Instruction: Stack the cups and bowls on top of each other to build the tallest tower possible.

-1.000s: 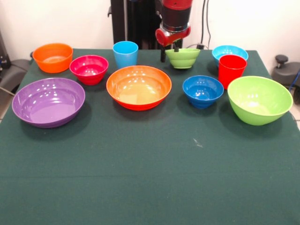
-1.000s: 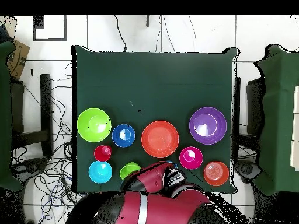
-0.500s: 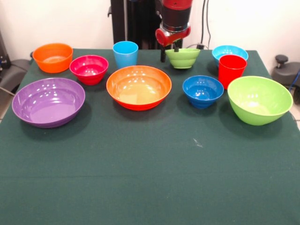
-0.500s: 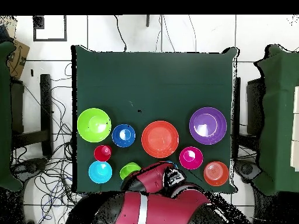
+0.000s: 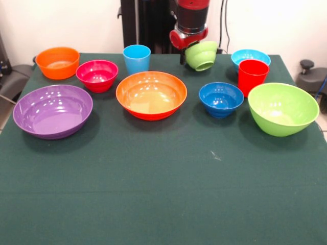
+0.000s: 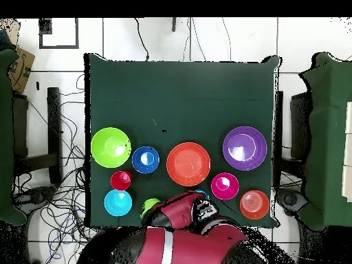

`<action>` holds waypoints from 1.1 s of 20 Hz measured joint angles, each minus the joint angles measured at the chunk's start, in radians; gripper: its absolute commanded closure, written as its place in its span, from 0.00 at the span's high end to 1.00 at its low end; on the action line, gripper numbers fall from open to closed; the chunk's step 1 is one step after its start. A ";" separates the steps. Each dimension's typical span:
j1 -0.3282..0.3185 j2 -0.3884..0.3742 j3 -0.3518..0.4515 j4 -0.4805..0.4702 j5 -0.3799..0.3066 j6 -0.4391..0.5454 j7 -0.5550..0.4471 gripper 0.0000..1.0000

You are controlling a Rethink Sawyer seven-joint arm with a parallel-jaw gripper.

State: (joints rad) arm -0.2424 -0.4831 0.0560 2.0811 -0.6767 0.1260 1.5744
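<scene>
Right now I see the gripper (image 5: 188,52) at the far side of the table (image 5: 163,194), pinching the rim of the small lime green bowl (image 5: 202,55). That bowl is off the cloth and tipped, its mouth turned toward the arm (image 5: 191,18). From overhead only a sliver of it (image 6: 150,205) shows past the arm's red and black body (image 6: 180,213), so I read the grip from the front view alone.

Everything else sits on the table, each piece apart from the next, nothing nested. Along the far row in the front view I count the small orange bowl (image 5: 57,62), the magenta bowl (image 5: 97,75), the light blue cup (image 5: 136,58), and the light blue bowl (image 5: 250,56) at the far right. The red cup (image 5: 252,76) stands just in front of that light blue bowl. Nearer the camera I see the big purple bowl (image 5: 52,111), the big orange bowl (image 5: 151,95) in the middle, the dark blue bowl (image 5: 221,99), and the big lime green bowl (image 5: 282,108) on the right. All of them are upright with mouths up.
</scene>
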 measured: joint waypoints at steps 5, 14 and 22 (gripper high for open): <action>0.009 -0.005 -0.003 0.003 0.000 0.000 0.000 0.00; 0.020 -0.013 -0.007 0.002 0.000 0.000 0.000 0.00; 0.011 -0.092 0.008 0.003 0.000 0.033 0.000 0.00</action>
State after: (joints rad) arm -0.2318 -0.5754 0.0636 2.0844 -0.6772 0.1587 1.5744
